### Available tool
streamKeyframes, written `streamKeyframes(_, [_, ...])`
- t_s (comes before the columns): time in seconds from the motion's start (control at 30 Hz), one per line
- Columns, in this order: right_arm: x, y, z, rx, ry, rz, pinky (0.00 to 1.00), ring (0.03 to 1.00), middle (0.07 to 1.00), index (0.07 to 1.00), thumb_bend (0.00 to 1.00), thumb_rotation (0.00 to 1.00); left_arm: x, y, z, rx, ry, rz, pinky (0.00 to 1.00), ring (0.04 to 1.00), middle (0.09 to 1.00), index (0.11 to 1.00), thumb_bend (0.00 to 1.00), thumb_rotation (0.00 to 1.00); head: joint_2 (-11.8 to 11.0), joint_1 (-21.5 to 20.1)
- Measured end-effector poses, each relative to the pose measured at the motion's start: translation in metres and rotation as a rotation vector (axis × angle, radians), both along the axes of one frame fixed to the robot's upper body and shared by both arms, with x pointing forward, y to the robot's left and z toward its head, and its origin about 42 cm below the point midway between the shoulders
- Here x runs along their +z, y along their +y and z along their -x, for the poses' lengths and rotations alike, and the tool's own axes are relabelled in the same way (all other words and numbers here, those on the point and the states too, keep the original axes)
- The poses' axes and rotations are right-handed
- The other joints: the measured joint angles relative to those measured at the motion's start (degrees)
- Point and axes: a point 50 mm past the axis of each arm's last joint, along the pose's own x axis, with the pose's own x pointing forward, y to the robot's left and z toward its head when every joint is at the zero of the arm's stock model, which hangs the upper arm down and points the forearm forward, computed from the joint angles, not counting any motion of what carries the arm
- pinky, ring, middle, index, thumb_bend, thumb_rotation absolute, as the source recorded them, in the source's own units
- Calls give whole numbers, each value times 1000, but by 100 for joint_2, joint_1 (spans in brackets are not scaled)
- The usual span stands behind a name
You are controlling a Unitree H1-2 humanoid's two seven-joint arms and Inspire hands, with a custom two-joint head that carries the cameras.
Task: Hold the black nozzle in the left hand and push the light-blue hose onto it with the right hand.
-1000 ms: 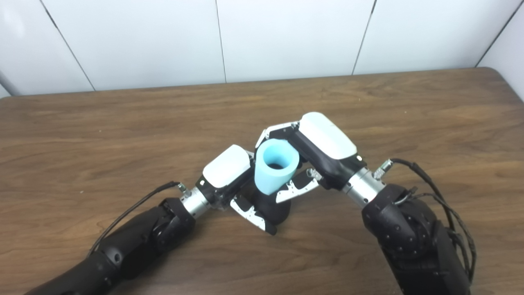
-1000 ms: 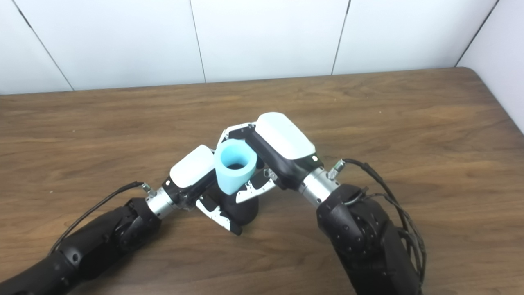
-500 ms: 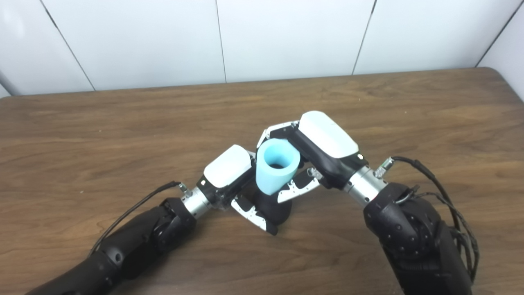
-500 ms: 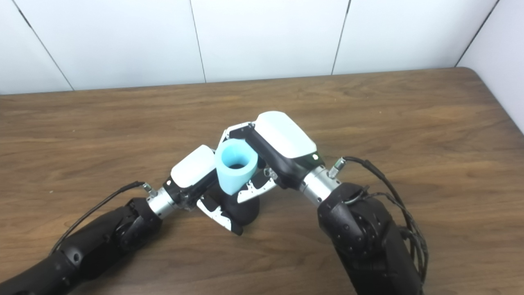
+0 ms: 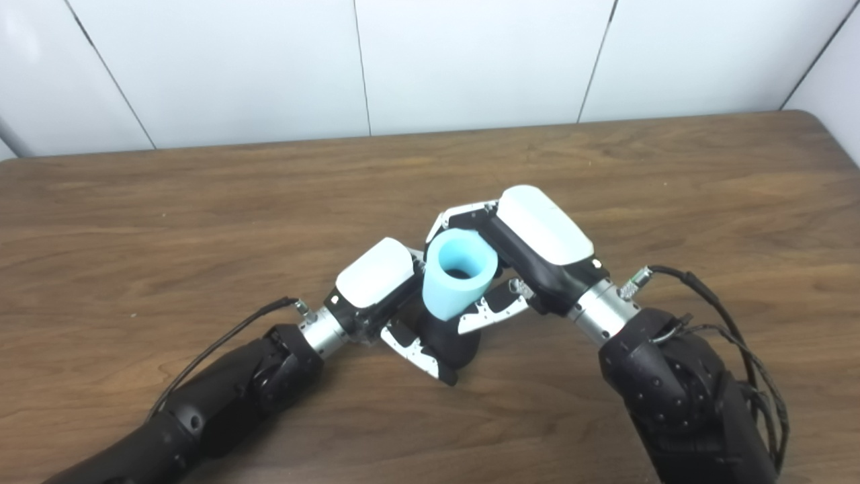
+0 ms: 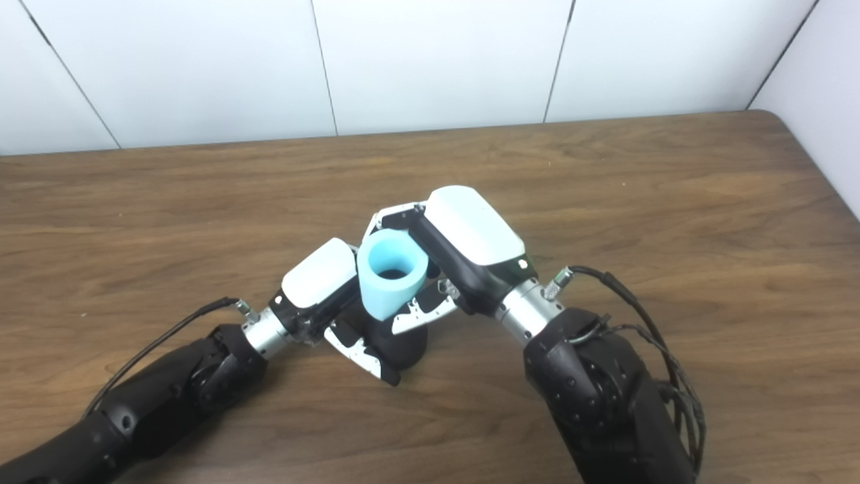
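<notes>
Light-blue hose [image 5: 459, 274], a short thick-walled sleeve, sat tilted above the black nozzle [image 5: 449, 341], open mouth facing up toward the head cameras, lower end meeting the nozzle's top. How far it had gone on could not be read; the joint was hidden behind the hose wall and the fingers. Right hand [image 5: 531, 252] was wrapped on the hose, fingers behind it and thumb in front low down. Left hand [image 5: 379, 292] was closed around the nozzle, one finger crossing its front, nozzle base at or just above the brown wooden table [image 5: 168, 222]; contact with the wood could not be told. Both hands were crowded together near the table's middle, knuckle covers apart with the hose between them. Judgement: seating step was under way, with hose started but likely not home, since much black body showed below the blue. To do it well, the push ought to run straight along the nozzle's axis, so the hose's lean should be matched to the nozzle's before pressing. Left hand should brace firmly so the nozzle does not pivot. Right thumb sat low near the joint and could block travel; gripping higher might help. Risk: soft wall buckling sideways under an off-axis push.
</notes>
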Motion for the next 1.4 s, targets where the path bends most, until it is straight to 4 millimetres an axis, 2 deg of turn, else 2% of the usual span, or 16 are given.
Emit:
streamKeyframes(0.03, [0, 0, 0, -3, -1, 4, 244, 357, 595, 583, 896, 144, 0, 0, 0, 0, 1, 1, 369, 466, 505, 467, 519, 0, 0, 0])
streamKeyframes(0.07, [0, 0, 0, -5, 0, 10, 304, 421, 608, 598, 948, 178, 0, 0, 0, 0, 1, 2, 370, 467, 505, 467, 519, 0, 0, 0])
streamKeyframes(0.13, [-1, -1, 0, -17, -1, 27, 429, 547, 626, 624, 988, 245, 0, 0, 0, 1, 0, 3, 374, 468, 504, 468, 520, 0, 9, 9])
streamKeyframes(0.2, [-2, -4, -1, -38, 3, 38, 482, 601, 638, 637, 999, 265, 0, 0, 0, 1, 0, 3, 381, 472, 504, 468, 520, 0, 9, 9])
streamKeyframes(0.43, [-2, -5, -1, -44, 13, 34, 495, 619, 655, 656, 1000, 297, 0, 0, 0, 1, 0, 3, 384, 478, 504, 468, 519, 0, 9, 9])
streamKeyframes(0.77, [-2, -7, -2, -50, 32, 39, 501, 639, 684, 685, 1000, 425, 0, 0, 0, 1, -1, 3, 389, 481, 504, 468, 520, 0, 17, 0])
streamKeyframes(1.07, [-3, -8, -1, -39, 46, 15, 526, 665, 706, 696, 1000, 488, 0, 0, 0, 0, -2, 4, 368, 462, 501, 471, 520, 0, -9, 0])
streamKeyframes(1.27, [-4, -10, -1, -28, 60, -14, 647, 799, 850, 837, 1000, 598, 0, -1, 0, -1, -2, 4, 365, 457, 501, 470, 520, 0, -26, 9])
streamKeyframes(1.4, [-3, -13, -1, -28, 65, -31, 687, 838, 892, 900, 1000, 645, 0, -1, 0, -1, -3, 4, 365, 460, 502, 470, 520, 0, -35, 9])
